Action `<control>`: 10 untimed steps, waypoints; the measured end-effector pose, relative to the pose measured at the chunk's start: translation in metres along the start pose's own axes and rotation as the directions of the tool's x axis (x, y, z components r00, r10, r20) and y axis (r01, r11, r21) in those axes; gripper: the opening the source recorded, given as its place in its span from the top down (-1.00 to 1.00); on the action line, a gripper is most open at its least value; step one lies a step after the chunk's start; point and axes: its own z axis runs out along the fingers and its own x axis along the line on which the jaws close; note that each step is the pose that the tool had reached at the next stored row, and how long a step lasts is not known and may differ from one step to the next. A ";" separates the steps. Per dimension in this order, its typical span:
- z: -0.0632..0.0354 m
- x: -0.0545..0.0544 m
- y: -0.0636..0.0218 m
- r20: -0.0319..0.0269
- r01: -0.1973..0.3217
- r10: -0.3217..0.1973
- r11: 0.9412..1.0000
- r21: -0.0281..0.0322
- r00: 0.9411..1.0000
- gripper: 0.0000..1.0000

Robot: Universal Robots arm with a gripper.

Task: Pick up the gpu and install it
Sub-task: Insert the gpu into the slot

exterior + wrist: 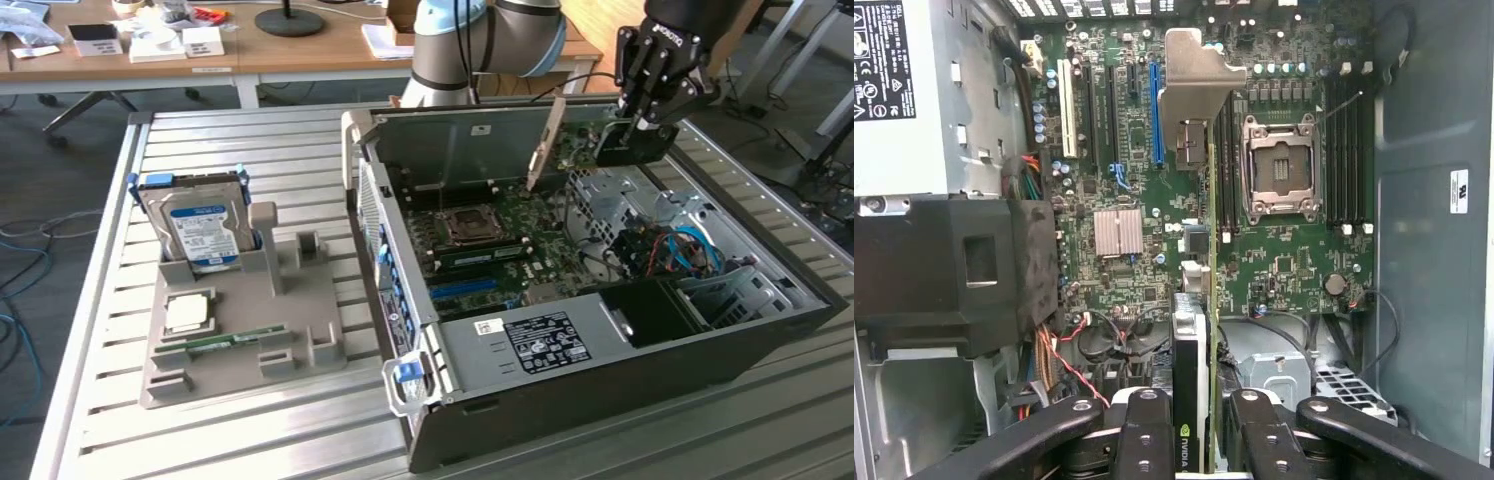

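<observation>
installation is under way; my tool (1199, 445), partway closed, grips the gpu (1190, 350) edge-on over the motherboard (1294, 270); i judge seating needs it lowered square.

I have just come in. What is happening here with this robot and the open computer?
The robot arm's gripper is shut on the gpu and holds it on edge over the open computer case, above the motherboard. The card does not look seated in a slot yet. On the exterior view's left, a hard drive stands in a grey holder beside the case.
</observation>
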 end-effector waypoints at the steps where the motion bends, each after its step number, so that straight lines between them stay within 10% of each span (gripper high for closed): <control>1: 0.0001 0.000 0.0001 0.000 0.000 0.000 1.000 0.000 1.000 0.47; 10: 0.0004 0.000 0.0025 -0.001 -0.043 0.043 0.999 0.001 0.999 0.47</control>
